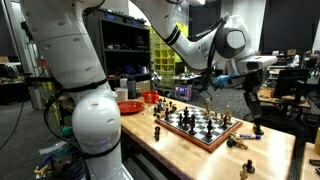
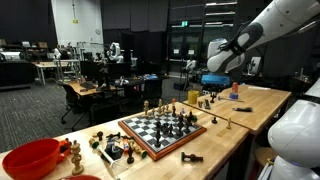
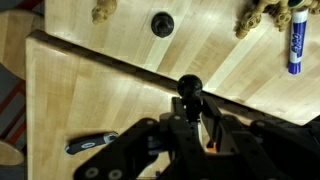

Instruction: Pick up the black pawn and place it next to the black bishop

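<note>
The gripper (image 3: 192, 106) pinched the black pawn (image 3: 190, 85) just under its round head; it looked light, stiff, probably slippery

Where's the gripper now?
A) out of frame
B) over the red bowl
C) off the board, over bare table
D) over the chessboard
C: in an exterior view the gripper hangs past the chessboard, above the bare table and far from the red bowl.
</note>
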